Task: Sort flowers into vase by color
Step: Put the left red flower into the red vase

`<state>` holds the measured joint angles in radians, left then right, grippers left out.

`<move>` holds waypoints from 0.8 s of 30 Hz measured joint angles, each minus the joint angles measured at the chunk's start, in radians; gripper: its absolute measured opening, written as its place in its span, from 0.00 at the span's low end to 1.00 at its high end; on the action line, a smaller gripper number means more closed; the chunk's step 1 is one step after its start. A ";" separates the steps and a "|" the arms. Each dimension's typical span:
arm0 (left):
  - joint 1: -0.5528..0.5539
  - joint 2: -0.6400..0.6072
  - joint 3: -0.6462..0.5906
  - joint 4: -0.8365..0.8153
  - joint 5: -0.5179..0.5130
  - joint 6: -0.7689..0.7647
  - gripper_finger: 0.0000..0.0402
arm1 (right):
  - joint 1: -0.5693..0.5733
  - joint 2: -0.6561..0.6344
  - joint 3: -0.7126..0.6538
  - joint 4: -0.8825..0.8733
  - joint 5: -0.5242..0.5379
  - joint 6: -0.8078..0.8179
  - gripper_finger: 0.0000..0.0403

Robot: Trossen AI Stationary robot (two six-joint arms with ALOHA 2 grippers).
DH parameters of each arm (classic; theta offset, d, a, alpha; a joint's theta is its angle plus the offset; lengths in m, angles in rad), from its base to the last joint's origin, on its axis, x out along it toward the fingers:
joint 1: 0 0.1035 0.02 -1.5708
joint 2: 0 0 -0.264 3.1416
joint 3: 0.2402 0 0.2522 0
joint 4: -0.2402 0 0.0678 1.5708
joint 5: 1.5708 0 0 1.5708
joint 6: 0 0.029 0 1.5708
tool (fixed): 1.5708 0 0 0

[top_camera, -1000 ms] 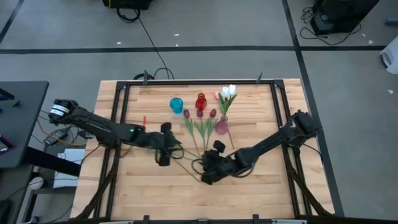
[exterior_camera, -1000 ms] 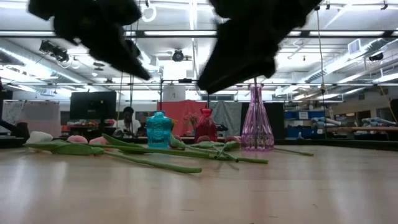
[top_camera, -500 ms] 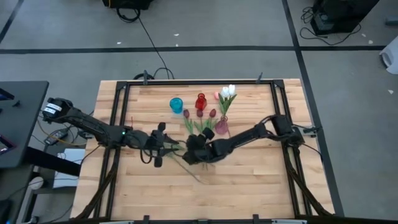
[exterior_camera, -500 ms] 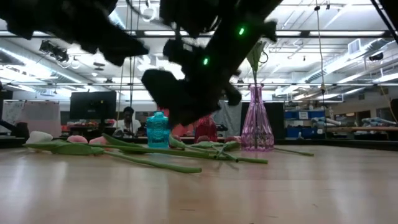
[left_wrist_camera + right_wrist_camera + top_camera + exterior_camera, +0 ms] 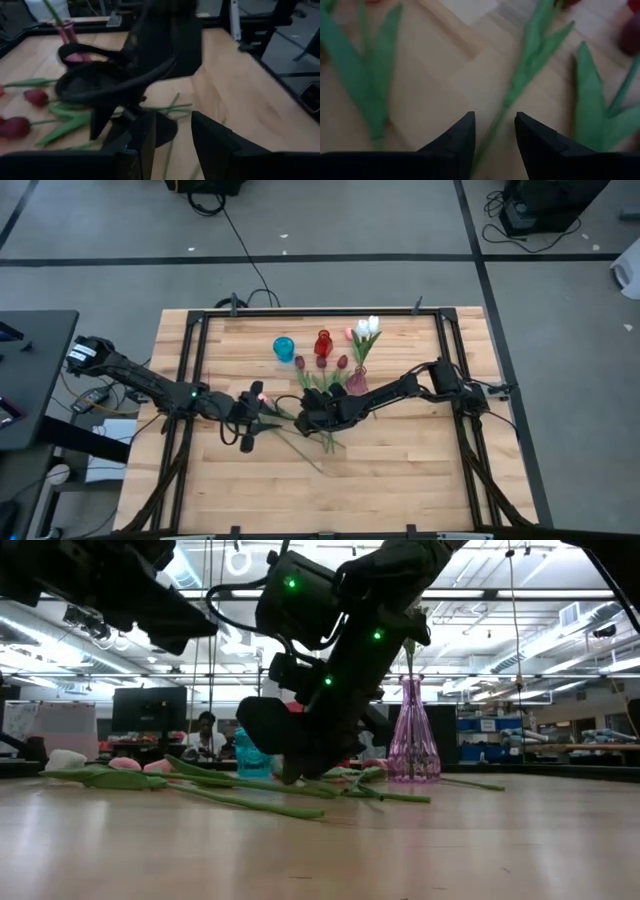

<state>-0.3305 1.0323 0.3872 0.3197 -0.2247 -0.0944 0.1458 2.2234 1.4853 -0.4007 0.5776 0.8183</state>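
Three dark red flowers lie on the table, heads toward the far edge, stems and leaves running nearward. My right gripper is low over those stems. It is open, slanting down, with one green stem running between its fingertips and a gap on either side. White flowers stand in the pink vase. A pink flower head lies beside my left gripper. That gripper is open, points toward the right arm and holds nothing.
A blue vase and a red vase stand near the far edge, left of the pink one. In the low view pink and white flowers lie at the left, their stems reaching right. The black frame borders the table. People sit far behind.
My right gripper has swung from the near middle of the table toward the far left and come down over the dark red flowers' stems. My left gripper has drawn back a little toward the table's left edge, uncovering a pink flower head. The flowers have not moved.
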 joint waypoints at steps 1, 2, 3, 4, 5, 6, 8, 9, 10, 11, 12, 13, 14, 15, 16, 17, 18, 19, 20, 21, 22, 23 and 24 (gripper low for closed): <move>0.000 0.001 0.002 -0.002 0.002 -0.006 0.33 | -0.001 -0.001 0.000 -0.001 -0.003 0.002 0.34; -0.002 0.001 0.001 -0.009 0.005 -0.014 0.33 | -0.001 -0.001 0.000 -0.005 -0.003 0.003 0.31; -0.005 0.001 0.000 -0.008 0.009 -0.020 0.33 | -0.002 -0.001 0.000 -0.003 -0.008 0.005 0.28; -0.006 0.001 0.000 -0.008 0.012 -0.021 0.33 | -0.003 -0.001 0.000 -0.004 -0.015 0.005 0.24; -0.006 0.001 0.000 -0.010 0.013 -0.024 0.33 | -0.004 -0.001 0.000 -0.005 -0.018 0.005 0.20; -0.006 0.001 0.000 -0.009 0.019 -0.032 0.33 | -0.004 -0.001 0.000 -0.008 -0.018 0.004 0.15; -0.006 0.001 0.000 -0.010 0.032 -0.045 0.33 | -0.004 -0.001 0.000 -0.016 -0.017 -0.004 0.05; -0.008 0.001 0.000 -0.010 0.033 -0.047 0.33 | -0.004 -0.002 0.000 -0.016 -0.016 -0.012 0.03; -0.011 0.001 0.000 -0.010 0.035 -0.048 0.33 | -0.004 -0.002 0.000 -0.018 -0.014 -0.014 0.03; -0.013 0.001 0.000 -0.010 0.036 -0.048 0.33 | -0.003 -0.002 0.000 -0.018 -0.014 -0.014 0.04; -0.016 0.001 0.000 -0.011 0.036 -0.048 0.33 | -0.002 -0.004 0.000 -0.019 -0.016 -0.015 0.04; -0.020 0.001 0.000 -0.011 0.036 -0.048 0.33 | 0.001 -0.009 -0.001 -0.023 -0.018 -0.022 0.04; -0.025 0.000 0.000 -0.010 0.036 -0.048 0.33 | 0.005 -0.015 -0.002 -0.027 -0.022 -0.032 0.03; -0.026 0.000 0.000 -0.009 0.036 -0.048 0.33 | 0.008 -0.022 -0.003 -0.034 -0.024 -0.040 0.02; -0.029 0.000 0.000 -0.010 0.036 -0.048 0.33 | 0.013 -0.031 -0.005 -0.035 -0.025 -0.051 0.02; -0.031 0.000 0.000 -0.010 0.036 -0.048 0.33 | 0.018 -0.042 -0.005 -0.034 -0.025 -0.056 0.02; -0.032 0.000 0.000 -0.010 0.036 -0.048 0.33 | 0.023 -0.055 -0.005 -0.033 -0.026 -0.060 0.02; -0.032 0.000 0.000 -0.009 0.036 -0.048 0.33 | 0.029 -0.069 -0.005 -0.031 -0.025 -0.063 0.02; -0.032 0.000 0.000 -0.010 0.036 -0.048 0.33 | 0.035 -0.082 -0.004 -0.027 -0.025 -0.069 0.02; -0.032 0.000 0.000 -0.010 0.036 -0.048 0.33 | 0.042 -0.095 -0.004 -0.026 -0.024 -0.077 0.02; -0.032 0.000 0.000 -0.010 0.036 -0.048 0.33 | 0.050 -0.107 -0.004 -0.027 -0.021 -0.084 0.02; -0.032 0.000 0.000 -0.010 0.036 -0.048 0.33 | 0.060 -0.122 -0.004 -0.029 -0.015 -0.089 0.02; -0.032 0.000 0.000 -0.010 0.036 -0.049 0.33 | 0.071 -0.139 -0.004 -0.031 0.002 -0.096 0.02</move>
<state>-0.3622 1.0325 0.3874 0.3098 -0.1886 -0.1430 0.2167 2.0843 1.4815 -0.4316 0.5797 0.7219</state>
